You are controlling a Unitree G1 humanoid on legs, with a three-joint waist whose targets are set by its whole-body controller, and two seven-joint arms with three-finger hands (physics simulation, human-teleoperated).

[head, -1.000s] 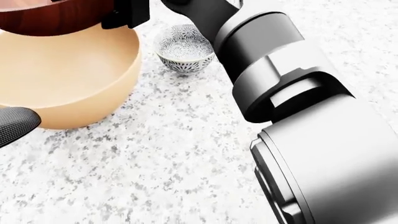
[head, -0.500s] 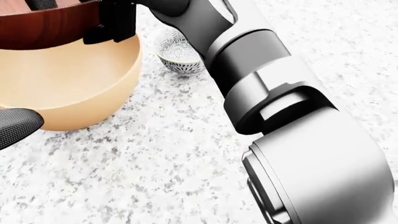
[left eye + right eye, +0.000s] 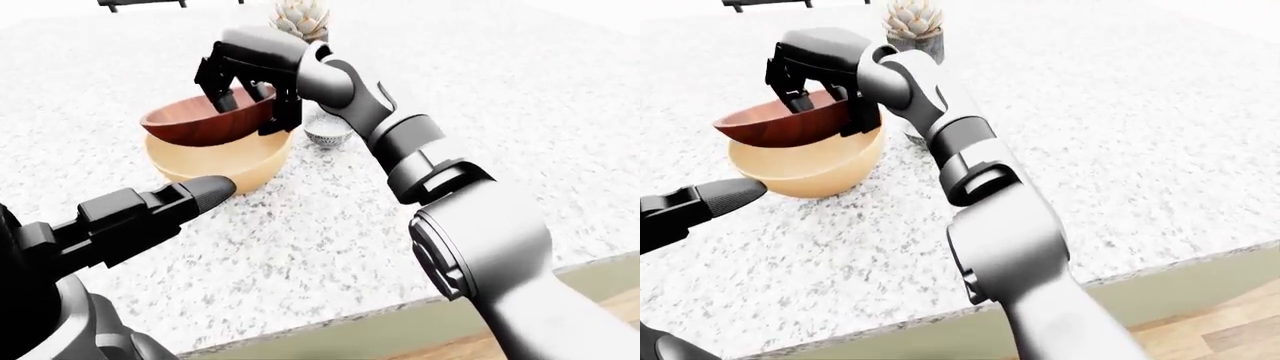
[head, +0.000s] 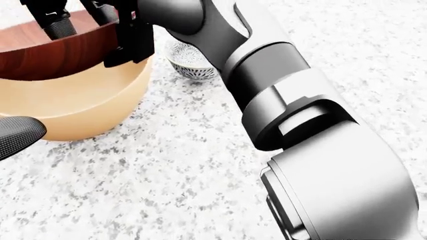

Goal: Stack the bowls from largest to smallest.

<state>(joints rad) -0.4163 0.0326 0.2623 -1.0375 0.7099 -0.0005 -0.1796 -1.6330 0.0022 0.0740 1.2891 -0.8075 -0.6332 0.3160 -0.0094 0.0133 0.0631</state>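
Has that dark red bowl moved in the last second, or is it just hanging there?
Yes. In the head view the red bowl has come down, covering more of the tan bowl, which stays put, as does the small patterned bowl. The right hand grips its rim.

Speckled counter (image 3: 330,225) and its load

Tan bowl (image 3: 225,161) sits on the counter; patterned bowl (image 3: 328,136) just right of it in the left-eye view, apart; potted succulent (image 3: 299,21) beyond the tan bowl, toward the top.

Three bowls are counted: one red-brown bowl (image 3: 205,124), one tan bowl (image 3: 220,160), one patterned bowl (image 3: 328,135); one succulent (image 3: 300,20) is seen at twelve o'clock.
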